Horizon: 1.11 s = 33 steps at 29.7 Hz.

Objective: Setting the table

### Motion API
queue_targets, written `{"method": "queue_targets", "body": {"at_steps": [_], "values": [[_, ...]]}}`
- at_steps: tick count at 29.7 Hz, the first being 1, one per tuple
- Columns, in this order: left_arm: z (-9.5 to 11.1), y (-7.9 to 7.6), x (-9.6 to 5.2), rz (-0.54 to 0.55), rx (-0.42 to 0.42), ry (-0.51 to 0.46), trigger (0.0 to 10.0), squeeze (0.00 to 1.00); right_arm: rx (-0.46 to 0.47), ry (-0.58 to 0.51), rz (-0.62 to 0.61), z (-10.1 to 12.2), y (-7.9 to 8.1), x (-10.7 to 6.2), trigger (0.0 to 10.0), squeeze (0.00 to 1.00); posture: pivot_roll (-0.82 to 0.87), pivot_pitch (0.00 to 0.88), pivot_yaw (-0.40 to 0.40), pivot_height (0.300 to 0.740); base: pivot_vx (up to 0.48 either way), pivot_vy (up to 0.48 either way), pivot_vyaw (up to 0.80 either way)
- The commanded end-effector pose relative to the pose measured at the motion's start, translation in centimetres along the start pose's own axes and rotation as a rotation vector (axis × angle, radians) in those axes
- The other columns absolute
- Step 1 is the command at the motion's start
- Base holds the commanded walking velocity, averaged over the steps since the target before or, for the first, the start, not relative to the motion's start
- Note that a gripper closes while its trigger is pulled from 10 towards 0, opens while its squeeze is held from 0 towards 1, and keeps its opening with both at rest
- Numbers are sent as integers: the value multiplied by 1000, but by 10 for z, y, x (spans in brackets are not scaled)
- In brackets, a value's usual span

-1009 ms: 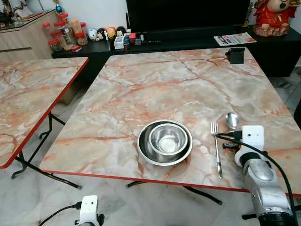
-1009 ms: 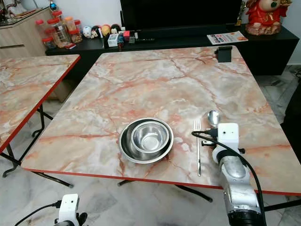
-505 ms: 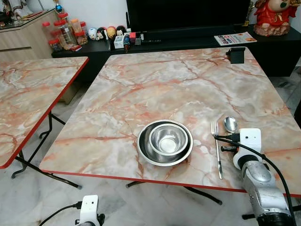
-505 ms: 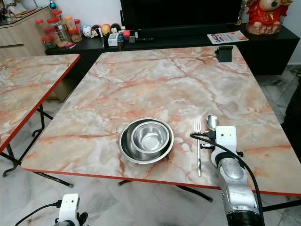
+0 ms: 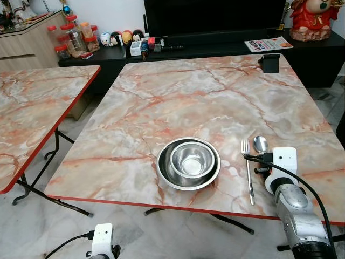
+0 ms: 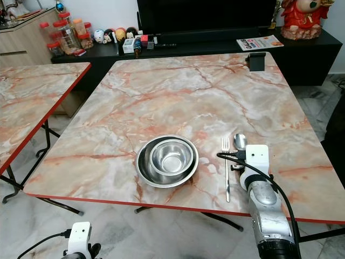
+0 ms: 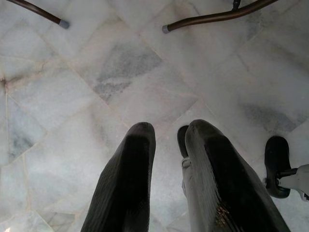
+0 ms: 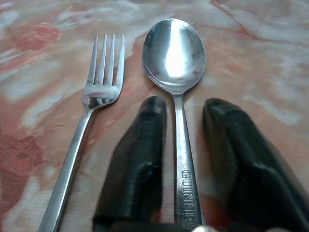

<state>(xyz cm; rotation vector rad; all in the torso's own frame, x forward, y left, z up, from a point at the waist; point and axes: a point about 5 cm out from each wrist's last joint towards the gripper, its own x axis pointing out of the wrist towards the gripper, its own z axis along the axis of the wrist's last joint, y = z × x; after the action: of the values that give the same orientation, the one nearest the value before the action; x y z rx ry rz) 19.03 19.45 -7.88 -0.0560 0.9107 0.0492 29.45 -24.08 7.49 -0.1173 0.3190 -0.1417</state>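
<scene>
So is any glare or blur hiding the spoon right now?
Right wrist view: spoon sharp, a bright glare patch in its bowl, engraved handle readable between the right gripper fingers. Left eye view: spoon small but unblurred beside the fork.

A marble-patterned table (image 5: 205, 102) with a red edge carries two nested steel bowls (image 5: 188, 162) near its near edge, a fork (image 5: 248, 170) just right of them, a spoon (image 5: 261, 144) beside the fork, and a small black box (image 5: 269, 62) at the far right corner

The spoon (image 8: 176, 92) handle seemingly reads "GUINNESS".
</scene>
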Motion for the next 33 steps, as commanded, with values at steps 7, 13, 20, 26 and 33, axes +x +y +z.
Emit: {"method": "queue_targets", "body": {"at_steps": [7, 13, 20, 26, 33], "values": [[2, 3, 0, 5, 8, 2, 10000, 0, -21, -69, -19, 14, 0, 1, 10000, 0, -251, 0, 143, 740, 0, 0, 0], [2, 2, 0, -4, 6, 4, 10000, 0, -25, -107, -5, 26, 3, 2, 10000, 0, -252, 0, 144, 740, 0, 0, 0], [3, 1, 0, -9, 4, 1, 10000, 0, 30, -310, -41, 55, 2, -3, 10000, 0, -252, 0, 144, 740, 0, 0, 0], [10, 3, 1, 13, 9, -40, 10000, 0, 64, -539, -52, 95, 5, -11, 10000, 0, -256, 0, 145, 740, 0, 0, 0], [14, 1, 2, 18, 3, -52, 10000, 0, 76, -682, 37, 123, 24, -16, 10000, 0, -254, 0, 134, 740, 0, 0, 0]]}}
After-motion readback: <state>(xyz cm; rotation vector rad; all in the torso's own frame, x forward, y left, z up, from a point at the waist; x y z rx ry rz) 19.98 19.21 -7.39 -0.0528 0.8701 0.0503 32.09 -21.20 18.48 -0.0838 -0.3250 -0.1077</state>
